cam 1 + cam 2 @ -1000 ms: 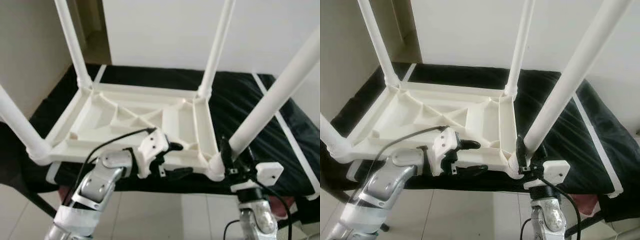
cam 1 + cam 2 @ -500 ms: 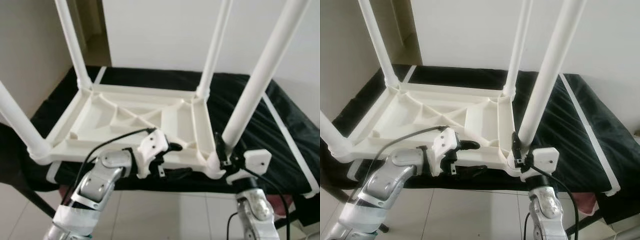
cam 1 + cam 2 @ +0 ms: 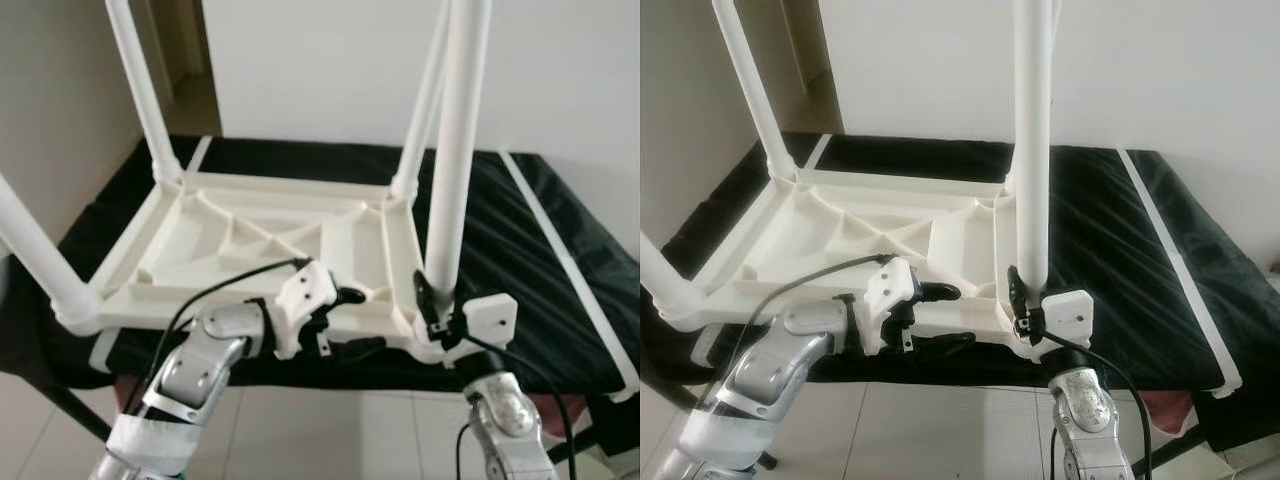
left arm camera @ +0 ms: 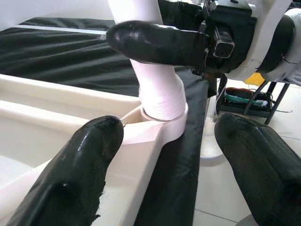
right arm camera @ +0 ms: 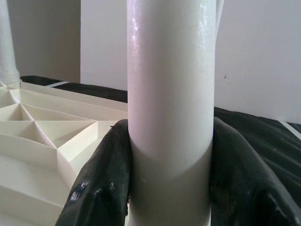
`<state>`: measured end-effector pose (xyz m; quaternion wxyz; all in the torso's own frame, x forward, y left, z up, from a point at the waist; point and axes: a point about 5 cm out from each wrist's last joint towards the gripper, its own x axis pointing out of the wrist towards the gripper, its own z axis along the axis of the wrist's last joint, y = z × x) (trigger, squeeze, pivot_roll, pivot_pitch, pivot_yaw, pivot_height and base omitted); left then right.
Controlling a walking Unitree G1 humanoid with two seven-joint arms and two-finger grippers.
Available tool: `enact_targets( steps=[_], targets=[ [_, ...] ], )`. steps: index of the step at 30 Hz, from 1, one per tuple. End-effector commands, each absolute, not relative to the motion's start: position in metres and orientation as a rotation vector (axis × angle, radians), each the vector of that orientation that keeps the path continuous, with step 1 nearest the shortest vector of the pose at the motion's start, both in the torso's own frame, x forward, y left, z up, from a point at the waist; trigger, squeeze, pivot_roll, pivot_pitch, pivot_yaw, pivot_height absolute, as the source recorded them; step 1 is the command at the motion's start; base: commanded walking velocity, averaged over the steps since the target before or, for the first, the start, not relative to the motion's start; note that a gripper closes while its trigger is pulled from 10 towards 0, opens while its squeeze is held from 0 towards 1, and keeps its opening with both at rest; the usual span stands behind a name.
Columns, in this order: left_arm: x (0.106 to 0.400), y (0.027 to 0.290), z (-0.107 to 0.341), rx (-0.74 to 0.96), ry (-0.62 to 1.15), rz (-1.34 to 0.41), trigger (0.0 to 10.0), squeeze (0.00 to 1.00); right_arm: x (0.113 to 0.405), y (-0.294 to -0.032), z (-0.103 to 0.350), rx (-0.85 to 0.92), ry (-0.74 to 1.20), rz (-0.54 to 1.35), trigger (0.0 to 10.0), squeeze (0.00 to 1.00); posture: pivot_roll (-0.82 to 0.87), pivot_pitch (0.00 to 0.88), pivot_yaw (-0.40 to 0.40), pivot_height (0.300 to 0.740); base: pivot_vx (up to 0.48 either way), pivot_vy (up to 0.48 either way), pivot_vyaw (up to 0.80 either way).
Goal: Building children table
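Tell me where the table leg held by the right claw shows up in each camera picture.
Left eye view: table leg rises upright, right of centre, from the near right corner.
Right eye view: the leg stands just right of centre.
Left wrist view: its threaded base sits in the corner socket.
Right wrist view: it fills the middle, between the fingers.
Shared landmark: the right claw clamped on its base.

One upturned white tabletop (image 3: 270, 235) counted, four white legs (image 3: 455, 150) fitted at its corners, two grippers seen, left gripper (image 3: 345, 322), right gripper (image 3: 430, 305).
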<state>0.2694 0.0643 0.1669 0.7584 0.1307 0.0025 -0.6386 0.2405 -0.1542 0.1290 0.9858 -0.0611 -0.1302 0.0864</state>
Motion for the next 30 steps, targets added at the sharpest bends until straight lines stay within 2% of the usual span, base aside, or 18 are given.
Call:
enact_targets(
  steps=[1, 5, 8, 19, 22, 30],
  targets=[
    [0.271, 0.064, 0.170, 0.285, -0.010, -1.352, 10.0, 0.00, 0.227, -0.165, 0.068, -0.077, 0.097, 0.119, 10.0, 0.00, 0.00, 0.063, 0.015, 0.740, 0.000, 0.000, 0.00],
    [0.271, 0.064, 0.170, 0.286, -0.011, -1.350, 10.0, 0.00, 0.227, -0.167, 0.070, -0.051, 0.085, 0.091, 10.0, 0.00, 0.00, 0.063, 0.015, 0.740, 0.000, 0.000, 0.00],
    [0.271, 0.064, 0.171, 0.284, -0.014, -1.346, 10.0, 0.00, 0.221, -0.173, 0.073, 0.001, 0.023, -0.014, 10.0, 0.00, 0.00, 0.061, 0.012, 0.740, 0.000, 0.000, 0.00],
    [0.271, 0.064, 0.171, 0.285, -0.015, -1.348, 10.0, 0.00, 0.209, -0.168, 0.078, -0.017, -0.063, 0.041, 10.0, 0.00, 0.00, 0.063, 0.019, 0.740, 0.000, 0.000, 0.00],
    [0.271, 0.064, 0.171, 0.286, -0.014, -1.352, 10.0, 0.00, 0.202, -0.167, 0.081, -0.089, -0.107, 0.078, 10.0, 0.00, 0.00, 0.064, 0.020, 0.740, 0.000, 0.000, 0.00],
    [0.271, 0.064, 0.171, 0.288, -0.013, -1.353, 10.0, 0.00, 0.192, -0.167, 0.077, -0.108, -0.117, 0.098, 10.0, 0.00, 0.00, 0.056, 0.027, 0.740, 0.000, 0.000, 0.00]
  ],
)
